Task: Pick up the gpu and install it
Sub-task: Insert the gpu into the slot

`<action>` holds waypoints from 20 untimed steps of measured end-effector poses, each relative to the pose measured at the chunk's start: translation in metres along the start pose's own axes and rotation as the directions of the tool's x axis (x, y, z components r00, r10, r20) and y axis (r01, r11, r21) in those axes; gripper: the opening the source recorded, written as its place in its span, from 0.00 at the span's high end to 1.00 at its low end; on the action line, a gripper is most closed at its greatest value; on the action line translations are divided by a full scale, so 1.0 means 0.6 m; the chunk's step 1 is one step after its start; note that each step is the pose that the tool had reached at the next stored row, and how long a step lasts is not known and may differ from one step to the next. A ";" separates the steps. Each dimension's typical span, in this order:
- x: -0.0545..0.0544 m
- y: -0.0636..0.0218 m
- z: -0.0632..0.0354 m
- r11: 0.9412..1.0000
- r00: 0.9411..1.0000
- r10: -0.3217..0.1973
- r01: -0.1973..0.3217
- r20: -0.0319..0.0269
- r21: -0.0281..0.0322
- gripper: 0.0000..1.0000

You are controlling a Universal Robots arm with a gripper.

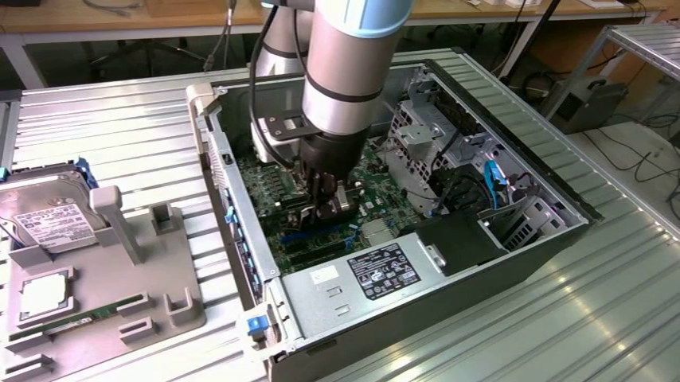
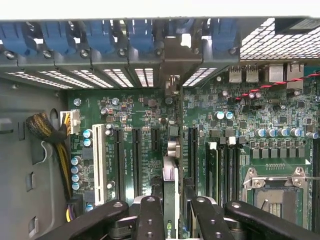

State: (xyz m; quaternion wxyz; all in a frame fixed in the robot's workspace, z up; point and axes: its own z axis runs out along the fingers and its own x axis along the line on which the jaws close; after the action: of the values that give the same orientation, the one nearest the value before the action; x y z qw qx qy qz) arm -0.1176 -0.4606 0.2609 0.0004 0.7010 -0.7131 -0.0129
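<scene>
The gpu [image 2: 171,176] is a thin black card seen edge-on, standing upright over the long black slots of the green motherboard [image 2: 140,110]. Its metal bracket end [image 2: 176,60] reaches the row of vented slot covers at the case's rear wall. My gripper [image 2: 172,217] is shut on the card, with a black finger [image 2: 150,220] on one side and another on the other side. In the exterior view the gripper [image 1: 324,211] hangs straight down inside the open computer case [image 1: 510,247], low over the motherboard [image 1: 266,179], and the gpu [image 1: 340,208] shows as a dark piece below it.
Blue clips [image 2: 100,35] line the rear slot panel. A white slot [image 2: 99,165], a cable bundle [image 2: 57,145] and the CPU socket [image 2: 275,190] flank the card. The power supply [image 1: 367,278] and drive cage [image 1: 425,127] crowd the case. At the exterior view's left a grey tray [image 1: 159,310] holds a hard drive [image 1: 48,223] and a memory stick [image 1: 80,318].
</scene>
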 end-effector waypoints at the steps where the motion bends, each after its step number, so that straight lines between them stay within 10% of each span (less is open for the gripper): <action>1: -0.001 0.000 0.000 1.000 1.000 0.000 0.000 0.001 0.000 0.74; 20: -0.007 0.001 -0.001 1.000 1.000 0.000 0.000 0.008 0.000 0.74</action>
State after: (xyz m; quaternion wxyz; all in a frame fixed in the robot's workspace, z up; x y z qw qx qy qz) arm -0.1182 -0.4563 0.2616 -0.0024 0.7009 -0.7130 -0.0156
